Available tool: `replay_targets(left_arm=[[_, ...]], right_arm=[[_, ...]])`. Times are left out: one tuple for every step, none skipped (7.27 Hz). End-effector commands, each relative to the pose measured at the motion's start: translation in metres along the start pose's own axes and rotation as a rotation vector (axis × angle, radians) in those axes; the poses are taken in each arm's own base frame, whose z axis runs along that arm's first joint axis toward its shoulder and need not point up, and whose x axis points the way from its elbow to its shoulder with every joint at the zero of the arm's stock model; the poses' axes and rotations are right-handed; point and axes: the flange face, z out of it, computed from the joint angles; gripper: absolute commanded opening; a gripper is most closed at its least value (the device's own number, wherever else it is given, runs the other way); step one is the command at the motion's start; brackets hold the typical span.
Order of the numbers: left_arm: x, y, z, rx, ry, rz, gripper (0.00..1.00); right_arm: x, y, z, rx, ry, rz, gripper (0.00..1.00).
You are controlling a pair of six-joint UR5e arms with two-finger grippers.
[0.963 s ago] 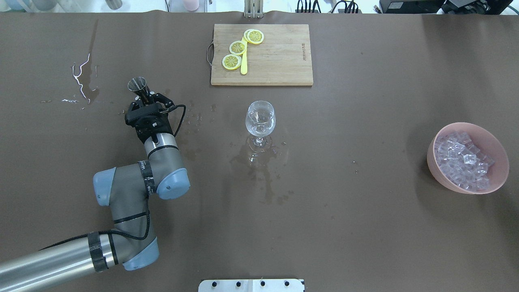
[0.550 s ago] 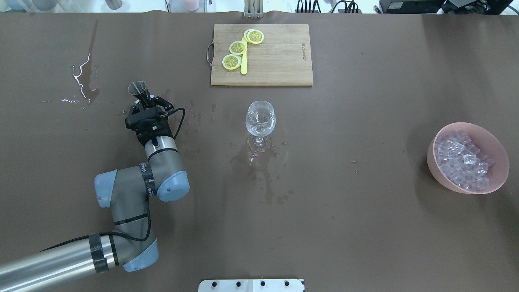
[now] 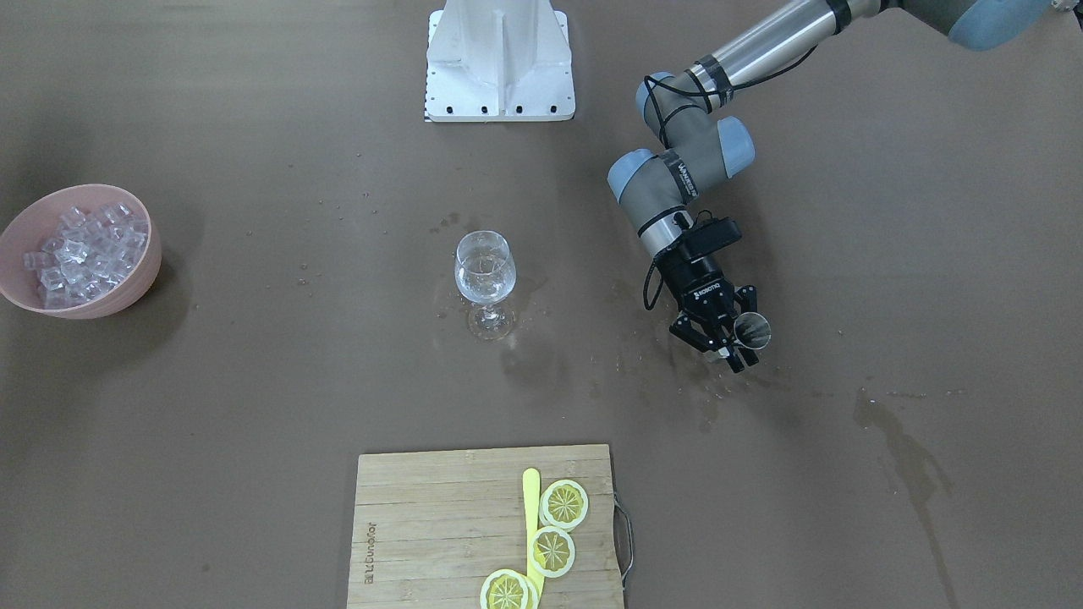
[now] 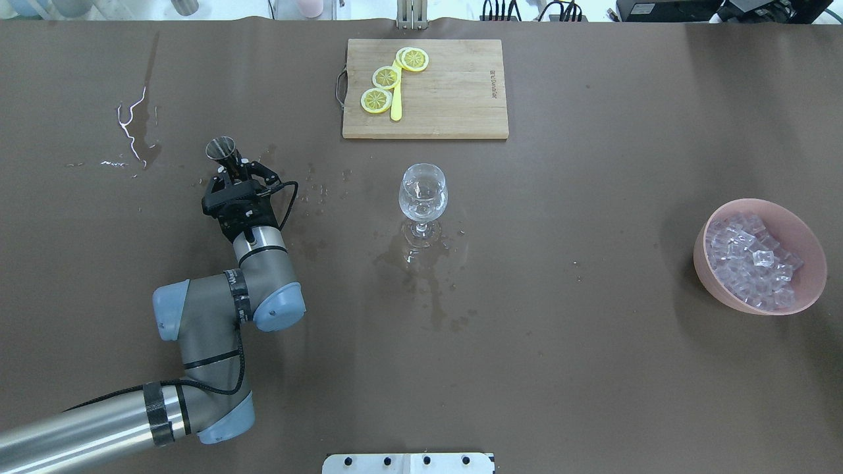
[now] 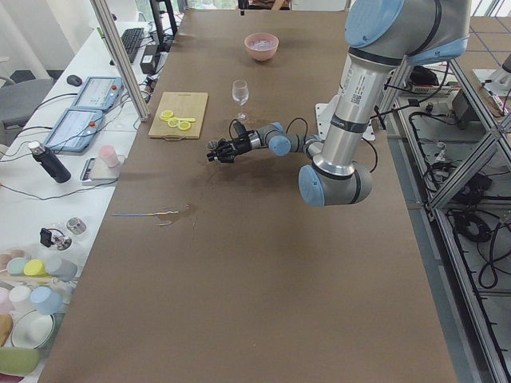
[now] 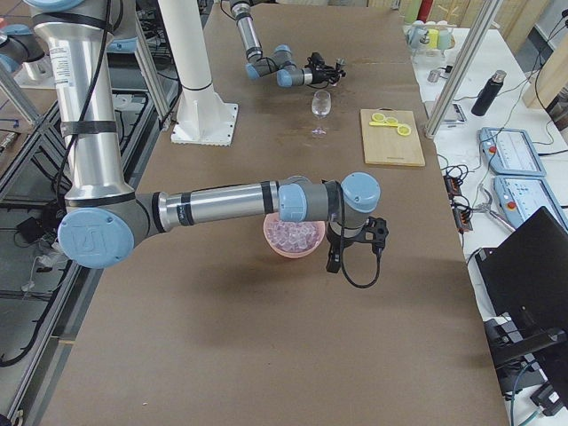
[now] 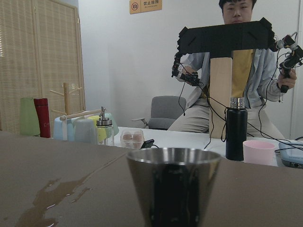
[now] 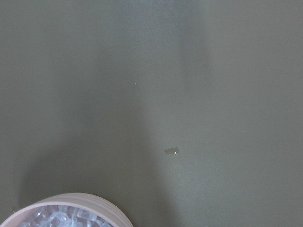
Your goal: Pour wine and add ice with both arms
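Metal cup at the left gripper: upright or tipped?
Upright. In the left wrist view the metal cup shows a level rim, mouth up, with its body narrowing downward.

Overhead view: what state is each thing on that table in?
left gripper, shut on metal cup
metal cup, upright
wine glass, upright, seemingly a little wine inside
pink bowl, heaped with ice
lemon slices, flat on cutting board
table, wet with spills

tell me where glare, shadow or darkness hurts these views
Left wrist view: the metal cup looms close, its body dark against the bright background. Right wrist view: a soft shadow lies on the table above the pink bowl. Overhead view: the spilled liquid glints white; front-facing view, it is a dull stain.
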Motion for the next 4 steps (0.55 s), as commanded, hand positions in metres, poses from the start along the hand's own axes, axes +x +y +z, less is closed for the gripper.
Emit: replay_targets(left_arm=[[-0.0014, 0.0027, 0.0004, 0.003, 0.000, 0.001, 0.14], [-0.0024, 0.0030, 0.0008, 0.004, 0.000, 0.003, 0.22], [-0.0038, 0.0041, 0.0014, 0.005, -0.002, 0.007, 0.28], [-0.0052, 0.0085, 0.0023, 0.005, -0.005, 0.016, 0.33]], right_arm=[[-0.0001, 0.0000, 0.0010, -0.002, 0.000, 0.001, 1.00], [-0.0001, 0.0000, 0.0010, -0.002, 0.000, -0.001, 1.00], [0.0004, -0.0002, 0.0026, -0.005, 0.001, 0.002, 1.00], [-0.0001, -0.0001, 0.0021, -0.004, 0.001, 0.001, 1.00]])
